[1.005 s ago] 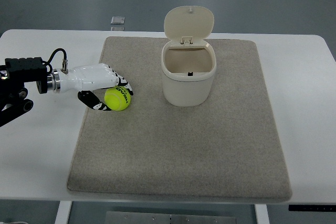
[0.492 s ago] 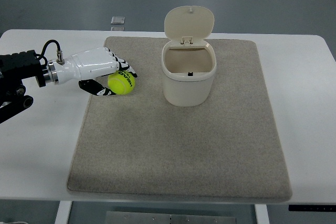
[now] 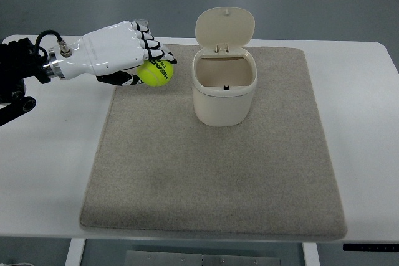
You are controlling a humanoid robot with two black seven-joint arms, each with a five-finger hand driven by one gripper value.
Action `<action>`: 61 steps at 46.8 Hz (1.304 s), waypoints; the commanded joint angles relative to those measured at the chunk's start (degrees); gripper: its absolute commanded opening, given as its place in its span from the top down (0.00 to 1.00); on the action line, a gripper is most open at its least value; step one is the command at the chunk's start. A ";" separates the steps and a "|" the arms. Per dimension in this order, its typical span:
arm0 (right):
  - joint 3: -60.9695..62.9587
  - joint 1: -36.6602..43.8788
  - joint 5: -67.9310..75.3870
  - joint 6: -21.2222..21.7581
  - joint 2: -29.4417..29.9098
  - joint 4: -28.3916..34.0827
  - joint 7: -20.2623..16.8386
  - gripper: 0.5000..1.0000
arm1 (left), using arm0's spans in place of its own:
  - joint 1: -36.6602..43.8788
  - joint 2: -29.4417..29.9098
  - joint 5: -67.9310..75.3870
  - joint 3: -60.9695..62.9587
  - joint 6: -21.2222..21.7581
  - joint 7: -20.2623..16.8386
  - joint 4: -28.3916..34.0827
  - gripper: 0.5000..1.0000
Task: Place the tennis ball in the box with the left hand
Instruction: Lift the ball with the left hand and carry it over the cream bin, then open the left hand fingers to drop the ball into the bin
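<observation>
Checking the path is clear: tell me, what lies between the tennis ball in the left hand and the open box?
Nothing: in the top view, only bare mat separates the tennis ball, held by the left hand, from the box.

One steep overhead view, taken from the robot's own side of the table.

The white table point(image 3: 368, 123) is seen from above and slightly behind, with its near edge just above the lower border and grey floor shown beyond its far edge at 12 o'clock. The whole grey mat point(image 3: 212, 172) is framed from a middle distance. The left arm is admitted from 9 o'clock. Only a single view is supplied, so no overlap with another is given.
</observation>
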 commanded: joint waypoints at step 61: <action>0.00 0.00 0.00 0.00 0.00 0.00 0.00 0.20 | -4.70 -18.93 2.71 -0.58 -5.05 0.62 10.89 0.33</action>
